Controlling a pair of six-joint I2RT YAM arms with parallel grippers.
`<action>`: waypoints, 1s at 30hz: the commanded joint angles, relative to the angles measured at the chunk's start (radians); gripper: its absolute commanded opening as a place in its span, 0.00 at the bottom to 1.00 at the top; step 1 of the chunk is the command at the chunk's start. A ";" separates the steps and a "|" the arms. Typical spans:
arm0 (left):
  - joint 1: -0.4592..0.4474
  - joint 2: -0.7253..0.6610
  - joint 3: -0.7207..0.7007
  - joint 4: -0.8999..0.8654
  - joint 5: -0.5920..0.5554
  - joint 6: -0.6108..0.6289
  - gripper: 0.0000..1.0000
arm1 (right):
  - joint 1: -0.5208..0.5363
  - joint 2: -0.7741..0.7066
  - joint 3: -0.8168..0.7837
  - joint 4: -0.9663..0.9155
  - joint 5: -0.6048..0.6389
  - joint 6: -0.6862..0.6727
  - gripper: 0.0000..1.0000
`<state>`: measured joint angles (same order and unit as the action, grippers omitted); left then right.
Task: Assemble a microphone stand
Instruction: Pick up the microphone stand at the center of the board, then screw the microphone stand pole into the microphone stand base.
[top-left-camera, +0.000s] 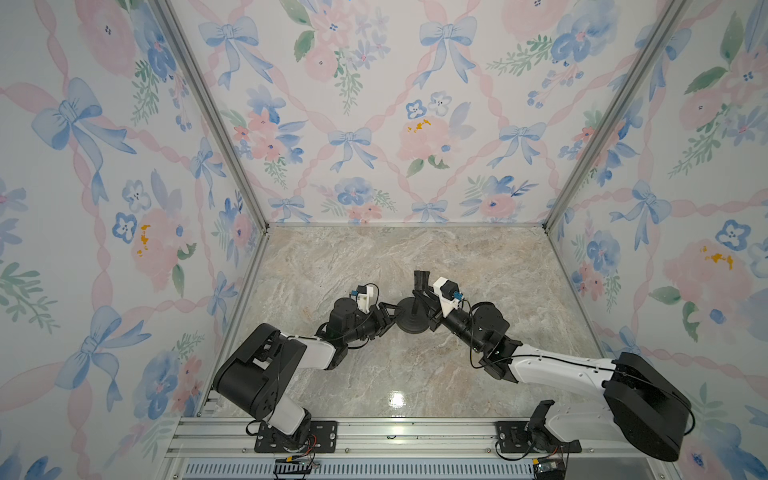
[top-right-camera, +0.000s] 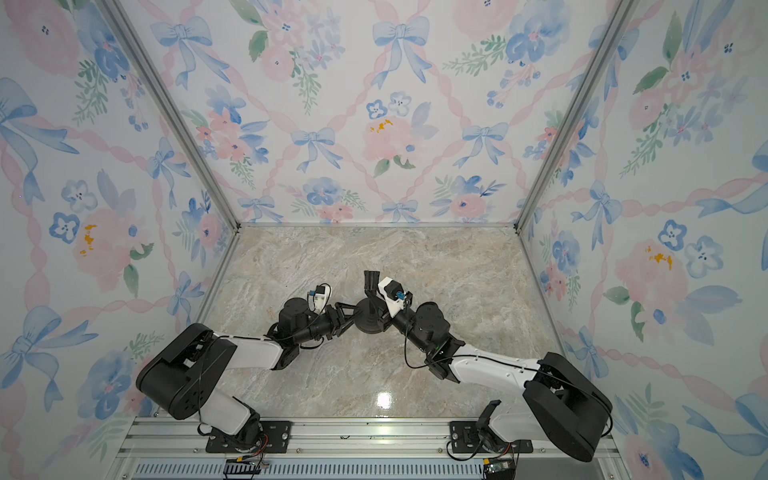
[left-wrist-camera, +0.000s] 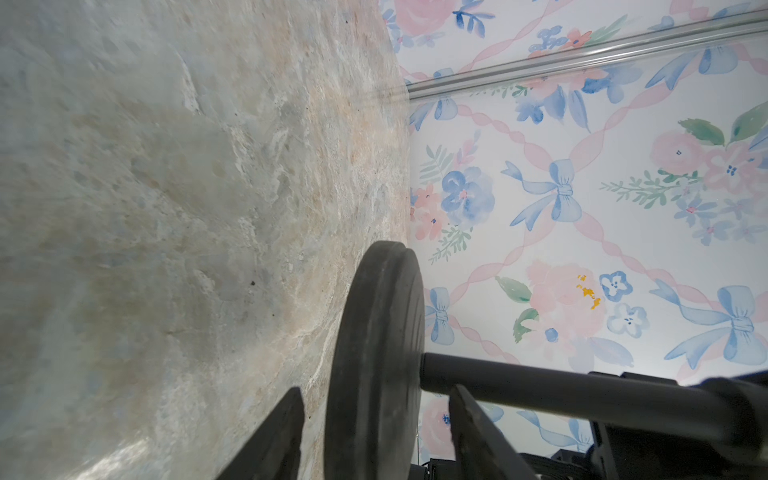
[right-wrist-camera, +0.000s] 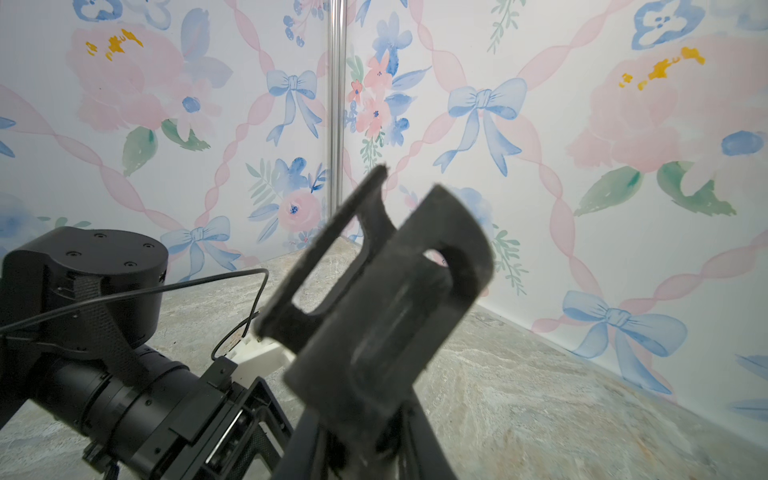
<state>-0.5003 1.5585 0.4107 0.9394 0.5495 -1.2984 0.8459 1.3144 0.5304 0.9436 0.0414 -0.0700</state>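
The microphone stand is in one piece: its black disc base carries the thin rod, which ends in the C-shaped clip. My right gripper is shut on the rod just below the clip. My left gripper stands open around the base's rim. One of its fingers is on the table side and the other on the rod side, with a gap at each.
The marble tabletop is boxed in by floral walls on three sides, with metal corner posts. Both arm mounts sit on the aluminium rail at the front edge. The left arm's wrist lies close beside the stand.
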 joint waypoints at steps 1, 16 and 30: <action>0.008 0.016 0.013 0.047 0.037 -0.036 0.54 | 0.013 -0.027 0.050 0.090 -0.006 0.011 0.00; 0.012 0.058 0.007 0.160 0.092 -0.118 0.37 | 0.021 0.001 0.055 0.138 -0.007 0.031 0.00; 0.021 0.042 0.007 0.198 0.105 -0.090 0.06 | 0.022 0.002 0.043 0.138 -0.008 0.049 0.01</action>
<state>-0.4831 1.6073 0.4118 1.1011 0.6449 -1.4147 0.8528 1.3205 0.5419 0.9993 0.0582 -0.0360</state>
